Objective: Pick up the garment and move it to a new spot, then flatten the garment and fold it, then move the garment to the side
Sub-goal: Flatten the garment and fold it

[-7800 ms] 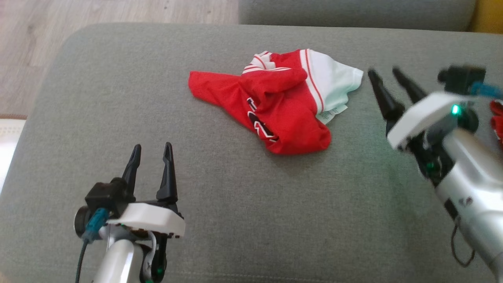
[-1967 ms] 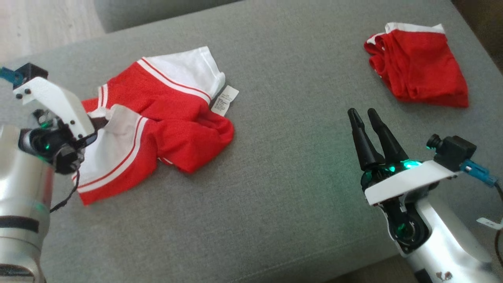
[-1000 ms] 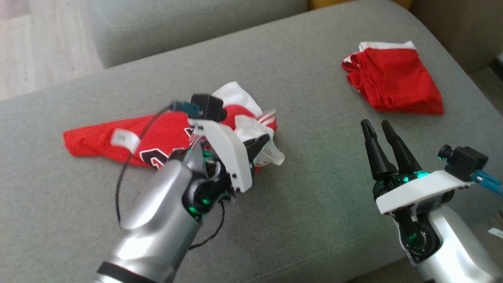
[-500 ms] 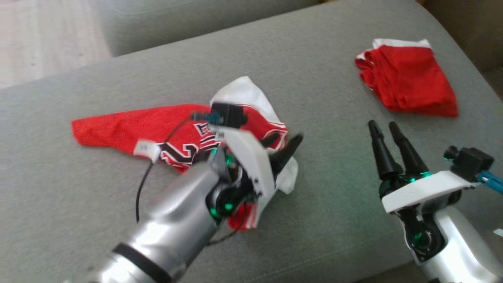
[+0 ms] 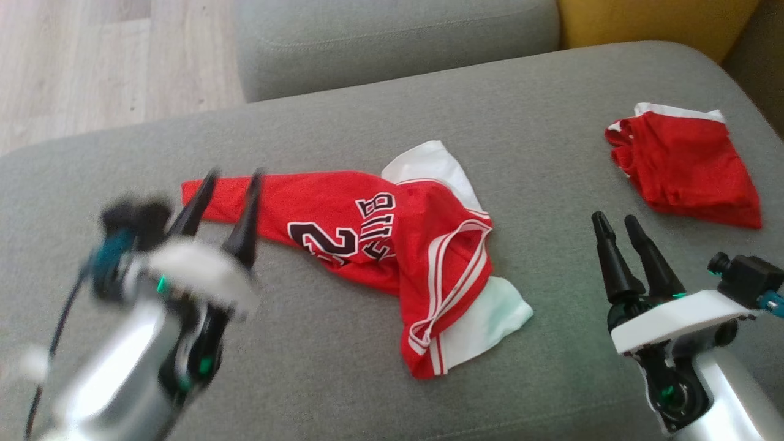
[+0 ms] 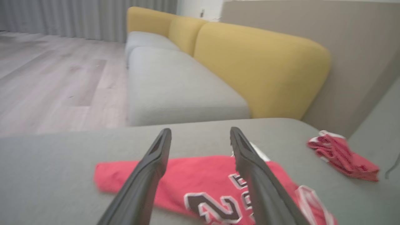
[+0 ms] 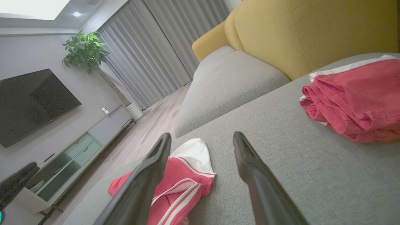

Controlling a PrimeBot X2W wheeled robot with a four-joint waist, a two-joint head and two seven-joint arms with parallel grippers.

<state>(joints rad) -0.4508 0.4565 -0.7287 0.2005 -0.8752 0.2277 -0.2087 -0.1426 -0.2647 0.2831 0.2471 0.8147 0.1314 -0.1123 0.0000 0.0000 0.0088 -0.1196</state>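
The garment (image 5: 392, 245) is a red jersey with white trim and black-and-white numbers. It lies crumpled and partly spread on the grey sofa cushion (image 5: 551, 153), free of both grippers. In the left wrist view the garment (image 6: 200, 184) lies below and ahead of the fingers. My left gripper (image 5: 226, 184) is open and blurred, hovering over the garment's red end. My right gripper (image 5: 615, 220) stands open and empty at the lower right. In the right wrist view the garment (image 7: 184, 184) sits behind the left finger.
A folded red garment (image 5: 686, 165) lies at the cushion's far right, also visible as the folded red garment (image 7: 356, 97). A second grey cushion (image 5: 392, 37) and a yellow backrest (image 5: 649, 18) lie behind. Wooden floor (image 5: 92, 61) is at the far left.
My left gripper has pulled back to the left. The garment now lies on the cushion. The head camera has shifted.
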